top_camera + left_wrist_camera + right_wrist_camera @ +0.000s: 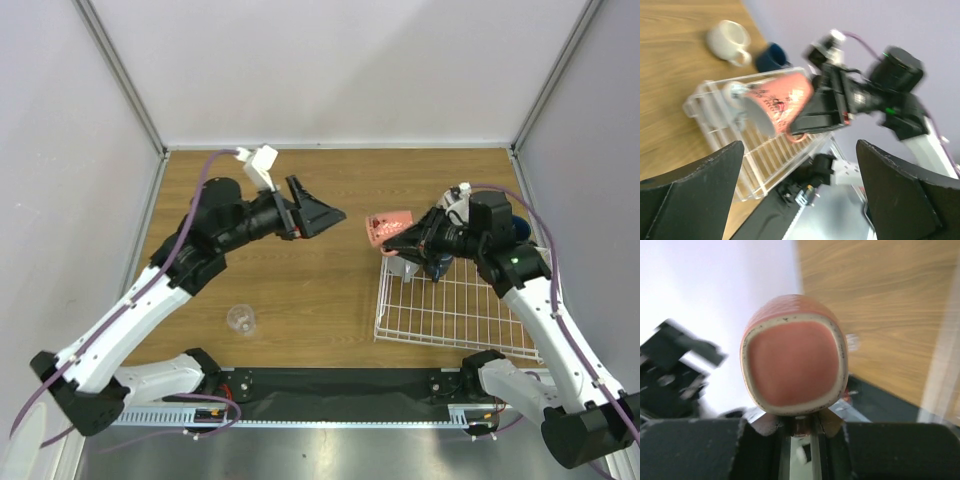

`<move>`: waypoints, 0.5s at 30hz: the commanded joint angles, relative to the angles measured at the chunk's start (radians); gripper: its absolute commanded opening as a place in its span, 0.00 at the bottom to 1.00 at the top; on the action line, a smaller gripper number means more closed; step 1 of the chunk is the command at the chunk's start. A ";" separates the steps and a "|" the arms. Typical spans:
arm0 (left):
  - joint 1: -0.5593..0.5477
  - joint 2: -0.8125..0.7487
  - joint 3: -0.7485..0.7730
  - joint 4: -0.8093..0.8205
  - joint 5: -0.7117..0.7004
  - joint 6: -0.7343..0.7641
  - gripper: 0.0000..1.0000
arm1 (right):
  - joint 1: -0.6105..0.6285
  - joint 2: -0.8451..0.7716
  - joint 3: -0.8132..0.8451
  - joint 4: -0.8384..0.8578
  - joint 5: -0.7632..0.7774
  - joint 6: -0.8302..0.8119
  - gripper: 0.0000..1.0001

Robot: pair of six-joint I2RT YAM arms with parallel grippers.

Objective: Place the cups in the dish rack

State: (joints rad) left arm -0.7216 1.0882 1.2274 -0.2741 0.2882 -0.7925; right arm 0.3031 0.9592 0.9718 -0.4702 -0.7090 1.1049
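My right gripper [402,240] is shut on the handle of a reddish-pink cup [388,226], which it holds on its side in the air over the far left corner of the white wire dish rack [455,318]. The right wrist view shows the cup's base [795,355] just above the shut jaws. My left gripper [325,215] hangs open and empty a short way left of the cup, apart from it; its fingers [695,192] frame the pink cup [782,97] and rack [747,165]. A pale mug [403,266] stands in the rack's far left corner. A small clear glass [240,320] stands on the table near the left arm.
A cream-white mug [730,40] and a dark blue cup [771,56] stand on the wooden table beyond the rack, near the right wall. White walls close in the table on three sides. The arm bases sit along the near edge.
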 commanded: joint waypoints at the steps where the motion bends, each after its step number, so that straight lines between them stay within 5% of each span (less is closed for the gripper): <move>1: 0.046 -0.077 0.050 -0.144 -0.127 0.038 1.00 | -0.012 -0.030 0.191 -0.341 0.287 -0.265 0.00; 8: 0.065 -0.116 0.049 -0.238 -0.176 0.079 1.00 | -0.013 -0.065 0.295 -0.674 0.866 -0.387 0.00; 15: 0.076 -0.116 0.023 -0.255 -0.161 0.073 1.00 | -0.013 -0.057 0.205 -0.812 1.154 -0.241 0.00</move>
State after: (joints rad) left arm -0.6579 0.9787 1.2453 -0.5156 0.1333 -0.7483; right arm 0.2913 0.8959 1.1976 -1.2095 0.2222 0.8097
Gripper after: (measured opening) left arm 0.995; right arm 0.203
